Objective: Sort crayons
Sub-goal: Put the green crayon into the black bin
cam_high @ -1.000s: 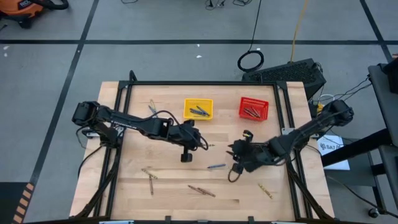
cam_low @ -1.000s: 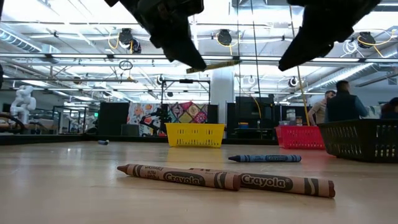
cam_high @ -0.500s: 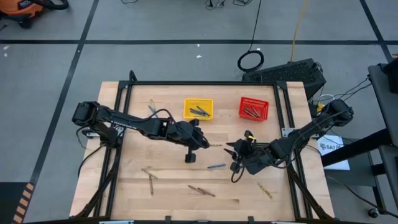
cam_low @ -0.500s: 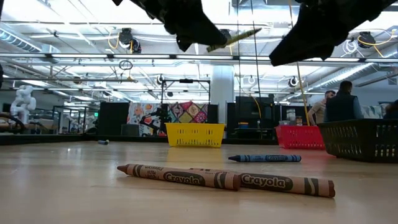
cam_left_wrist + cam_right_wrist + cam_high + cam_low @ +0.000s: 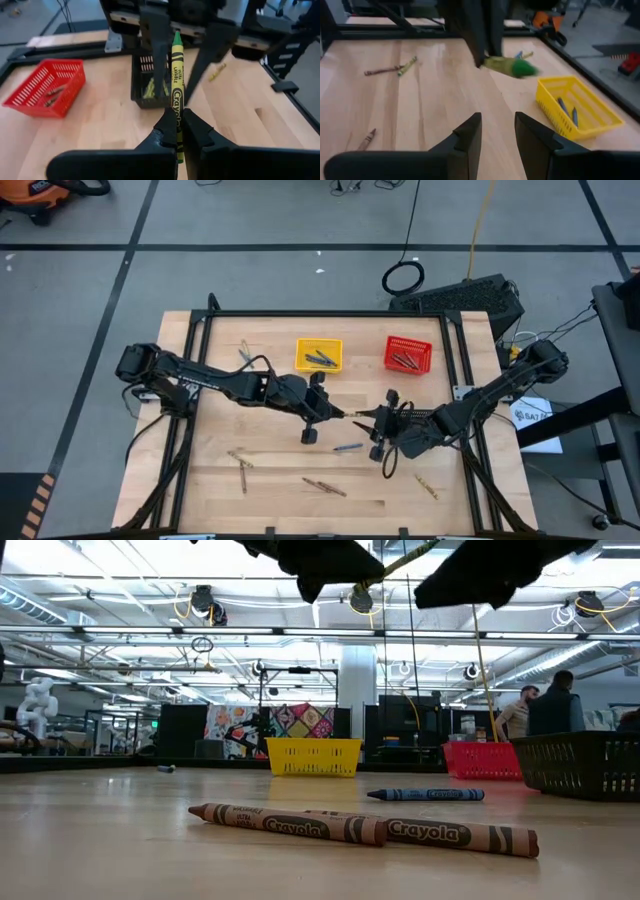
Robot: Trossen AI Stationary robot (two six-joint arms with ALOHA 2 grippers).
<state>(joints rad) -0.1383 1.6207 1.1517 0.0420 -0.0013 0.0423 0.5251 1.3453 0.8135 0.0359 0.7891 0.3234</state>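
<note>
Crayons (image 5: 325,487) lie scattered on a wooden table (image 5: 210,480) framed by black rails, grey floor around. Mid-table, the left gripper (image 5: 177,120) pinches a green crayon (image 5: 176,75) toward the partly open right gripper (image 5: 497,127).

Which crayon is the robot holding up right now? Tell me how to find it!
Look at the middle of the wooden table, where the two dark arms nearly meet. The left gripper is shut on a green crayon, pointing it toward the open right gripper. It is the only crayon up in the air; the others lie on the table or in baskets.
</note>
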